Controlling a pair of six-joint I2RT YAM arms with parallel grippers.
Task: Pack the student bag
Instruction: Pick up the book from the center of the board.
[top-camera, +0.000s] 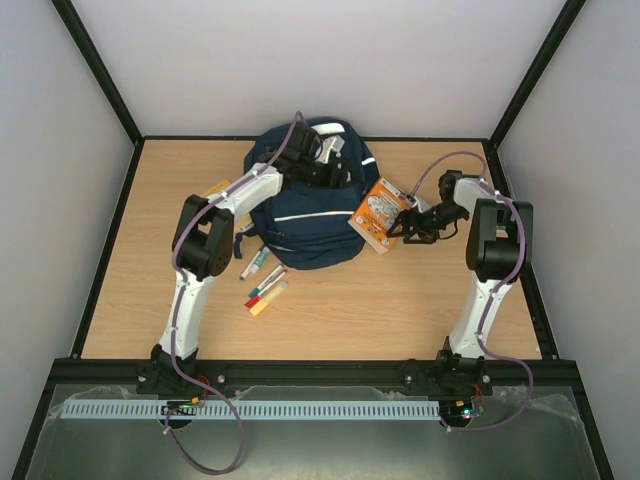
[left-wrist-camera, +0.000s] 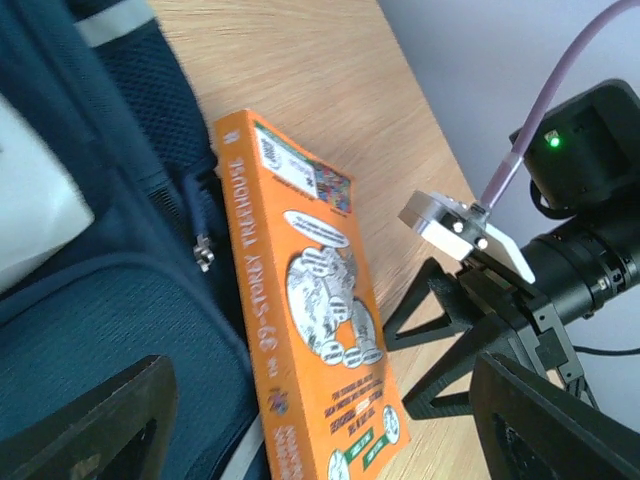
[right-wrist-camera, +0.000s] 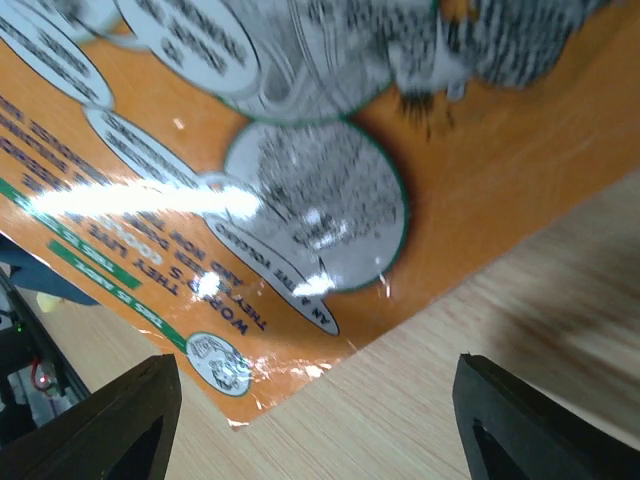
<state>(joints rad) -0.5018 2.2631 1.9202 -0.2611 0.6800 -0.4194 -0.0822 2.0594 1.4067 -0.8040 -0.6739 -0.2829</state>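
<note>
Orange book (top-camera: 381, 216) leans against the student bag (top-camera: 310, 225), not inside. Pens (top-camera: 265, 285) lie outside too. Left gripper (top-camera: 340, 172) and right gripper (top-camera: 402, 231) are spread wide, holding nothing.

Top external view: fixed above and behind the arm bases, looking down and forward over the whole table (top-camera: 400, 310), far enough back to take in both arms. Left wrist view: close range, looking obliquely down past the left gripper (left-wrist-camera: 320, 440) along the side of the student bag (left-wrist-camera: 90, 300) at the orange book (left-wrist-camera: 310, 300), with the right gripper (left-wrist-camera: 397, 372) beyond. Right wrist view: nearest of all, almost filled by the book's cover, with tabletop at lower right. Book and tabletop appear in all three views. Bag and right gripper are shared by the top and left wrist views.
</note>
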